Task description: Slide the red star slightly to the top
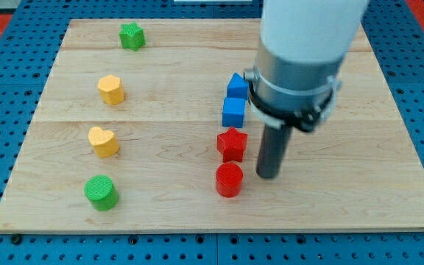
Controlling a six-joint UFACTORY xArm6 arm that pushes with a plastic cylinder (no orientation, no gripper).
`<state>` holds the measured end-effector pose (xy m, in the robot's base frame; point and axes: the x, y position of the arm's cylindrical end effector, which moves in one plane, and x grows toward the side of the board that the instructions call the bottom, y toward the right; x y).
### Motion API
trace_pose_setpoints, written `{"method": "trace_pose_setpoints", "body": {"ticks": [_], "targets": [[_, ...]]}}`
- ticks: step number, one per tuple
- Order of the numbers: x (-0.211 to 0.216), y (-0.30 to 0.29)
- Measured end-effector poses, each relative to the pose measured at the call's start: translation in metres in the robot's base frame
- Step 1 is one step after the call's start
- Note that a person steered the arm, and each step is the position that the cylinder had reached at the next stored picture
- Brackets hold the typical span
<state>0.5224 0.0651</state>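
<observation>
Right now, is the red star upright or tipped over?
Upright: the red star sits flat, its star face up, between the blue cube and the red cylinder. My tip stands to its right.

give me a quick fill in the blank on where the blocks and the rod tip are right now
1. My tip is to the view's ____ of the red star.
2. The block just below the red star is a red ____.
3. Directly above the red star sits a ____ cube.
4. The green cylinder lies near the board's bottom-____ corner.

Missing words: right; cylinder; blue; left
</observation>
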Motion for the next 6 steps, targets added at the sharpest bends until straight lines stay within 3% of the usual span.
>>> {"method": "trace_pose_setpoints", "body": {"ticks": [2, 4, 5, 6], "targets": [[-0.009, -0.011], [-0.055, -0.015], [-0.04, 0.037], [-0.113, 0.102]]}}
